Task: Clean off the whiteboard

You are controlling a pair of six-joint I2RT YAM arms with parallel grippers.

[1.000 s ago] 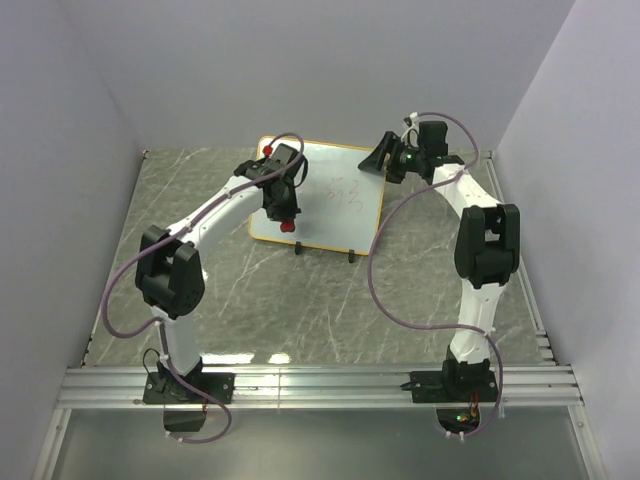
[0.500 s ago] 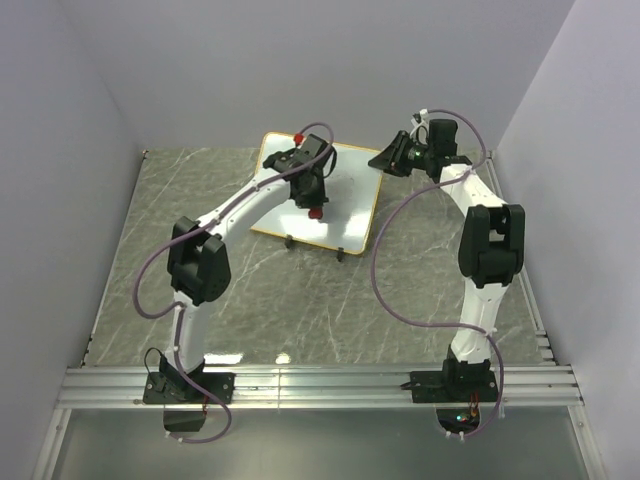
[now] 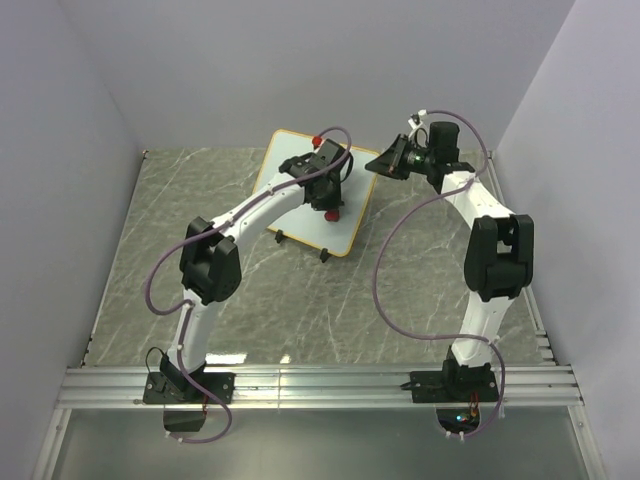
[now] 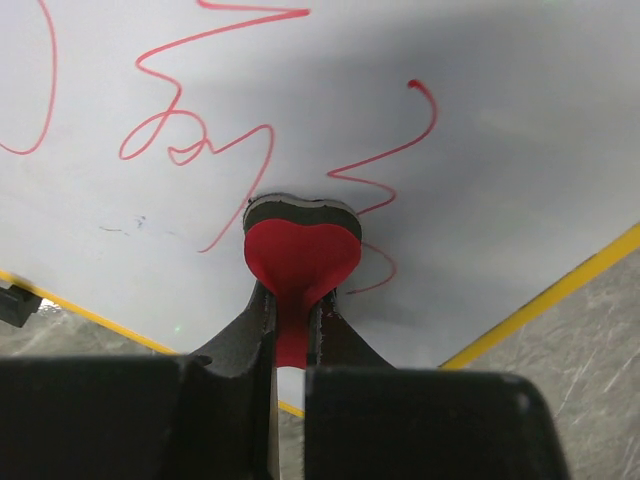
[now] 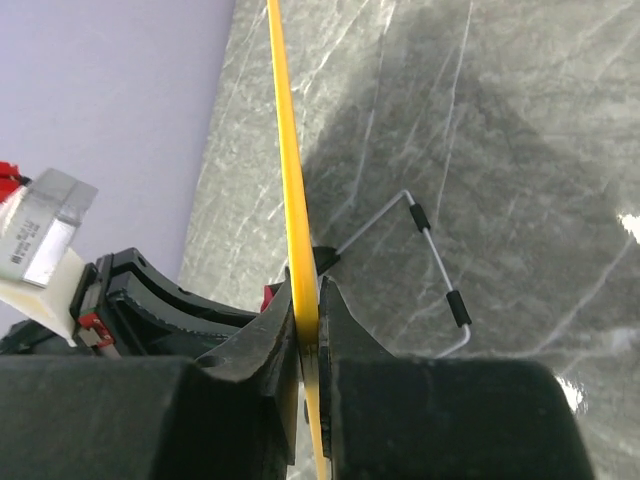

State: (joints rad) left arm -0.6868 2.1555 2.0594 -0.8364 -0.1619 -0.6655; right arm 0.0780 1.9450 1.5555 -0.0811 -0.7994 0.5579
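Whiteboard (image 4: 500,120) rim pinched by the right fingers (image 5: 262,350); left fingers (image 4: 238,340) clamp the eraser (image 4: 303,255) against it

Top camera high, near side, looking down; wrist cameras close up; all 3 share whiteboard (image 4: 500,150)

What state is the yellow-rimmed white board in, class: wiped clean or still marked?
Still marked: red scribbles show on the yellow-rimmed white board.
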